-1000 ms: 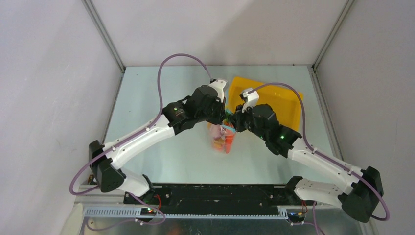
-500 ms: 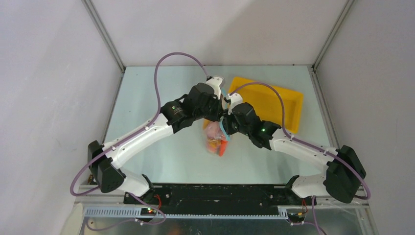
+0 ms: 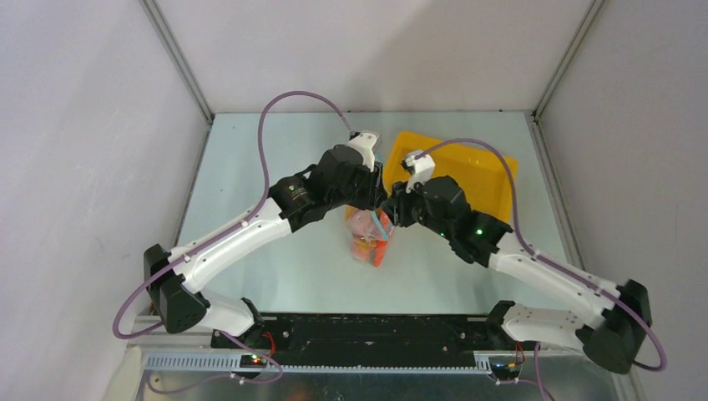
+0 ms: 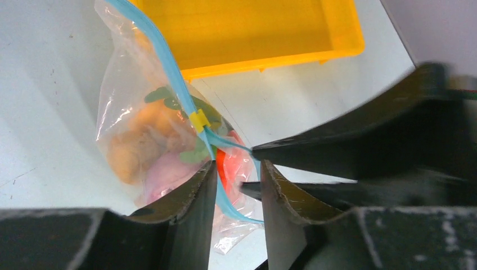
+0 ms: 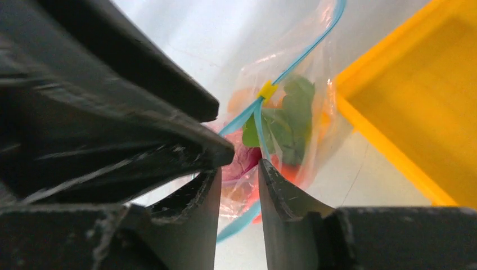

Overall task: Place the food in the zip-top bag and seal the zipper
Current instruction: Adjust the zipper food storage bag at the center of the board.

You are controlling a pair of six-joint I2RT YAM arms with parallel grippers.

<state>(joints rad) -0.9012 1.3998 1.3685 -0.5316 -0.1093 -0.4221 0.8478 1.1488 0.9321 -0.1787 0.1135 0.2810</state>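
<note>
bag: clear crinkly plastic bag (image 4: 124, 112), toy fruits and vegetables (image 4: 135, 152) inside
zipper: thin blue strip (image 4: 163, 62), split open past yellow slider (image 4: 198, 120)
left pincer (image 4: 237, 169): narrow around strip, to press it shut
right pincer (image 5: 237, 171): same; real squeeze, cannot tell for either

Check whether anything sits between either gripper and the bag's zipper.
Nothing visible does. The zipper runs between the fingers of the left gripper and of the right gripper, jaws apart. The yellow tray lies off to the side.
</note>
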